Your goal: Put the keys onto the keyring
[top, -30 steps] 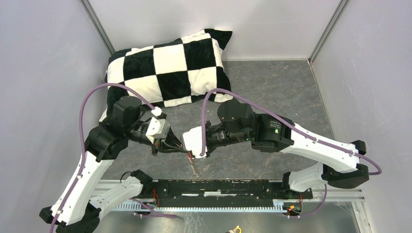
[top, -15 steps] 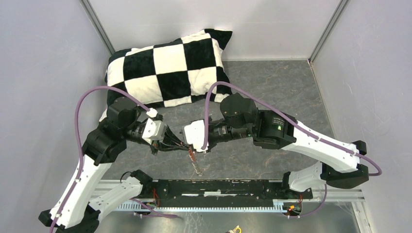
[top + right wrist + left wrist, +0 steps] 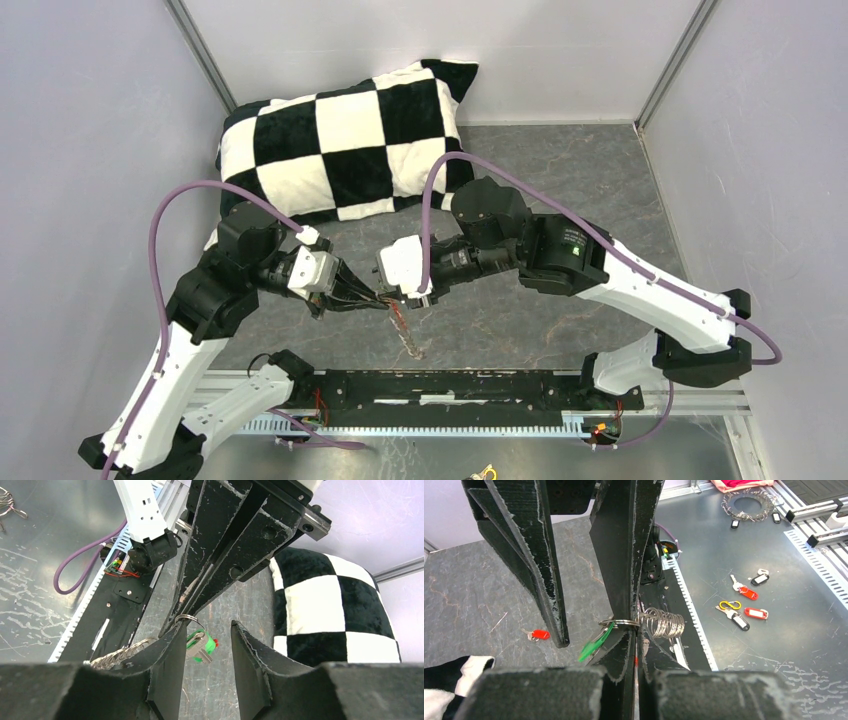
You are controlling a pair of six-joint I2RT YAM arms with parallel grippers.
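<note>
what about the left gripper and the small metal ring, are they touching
Touching. The right wrist view shows the left gripper pinched shut on the ring, green key dangling from it.

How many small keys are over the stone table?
2. Green key hangs from the ring in the left fingers; red key lies on the table. Others may be hidden.

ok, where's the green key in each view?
Top external: cannot be made out.
Left wrist: green key lower centre-left, just below the keyring.
Right wrist: bottom centre, under the keyring.
Shared landmark: checkered pillow, also at and.
</note>
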